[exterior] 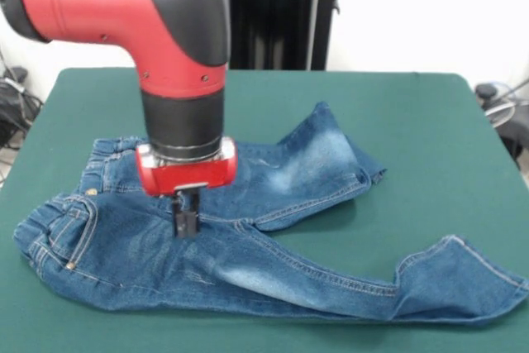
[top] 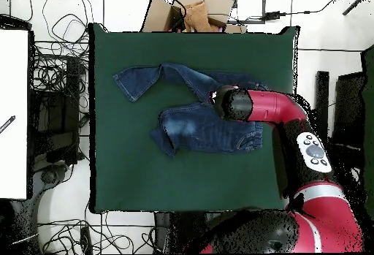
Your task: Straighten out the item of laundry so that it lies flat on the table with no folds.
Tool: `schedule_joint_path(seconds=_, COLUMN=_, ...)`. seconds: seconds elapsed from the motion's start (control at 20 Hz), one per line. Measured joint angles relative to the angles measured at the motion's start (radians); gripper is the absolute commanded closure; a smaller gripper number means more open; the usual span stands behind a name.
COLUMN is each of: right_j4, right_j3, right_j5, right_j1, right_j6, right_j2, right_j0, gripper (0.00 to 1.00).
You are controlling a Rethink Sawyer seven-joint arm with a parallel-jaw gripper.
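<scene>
Blue jeans (exterior: 248, 245) lie mid-table (exterior: 430, 121), legs spread w/ cuffs folded. Gripper (exterior: 185, 219) moves just above them near crotch, fingers together, holding nothing, apparently.

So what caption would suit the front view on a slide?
Red arm's gripper moving over blue jeans spread on the green table.

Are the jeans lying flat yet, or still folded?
Still folded: the jeans are mostly spread, but the far leg's cuff end is doubled over on the table.

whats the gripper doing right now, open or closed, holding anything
gripper: just above the jeans near the crotch; fingers look closed, apparently holding nothing.
</scene>
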Motion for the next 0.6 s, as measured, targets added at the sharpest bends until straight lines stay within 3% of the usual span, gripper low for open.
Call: schedule_joint_path(seconds=0.6, right_j4=0.087, right_j3=0.0, right_j5=-0.006, right_j1=0.008, right_j6=0.0, right_j2=-0.079, right_j0=0.109, gripper=1.0)
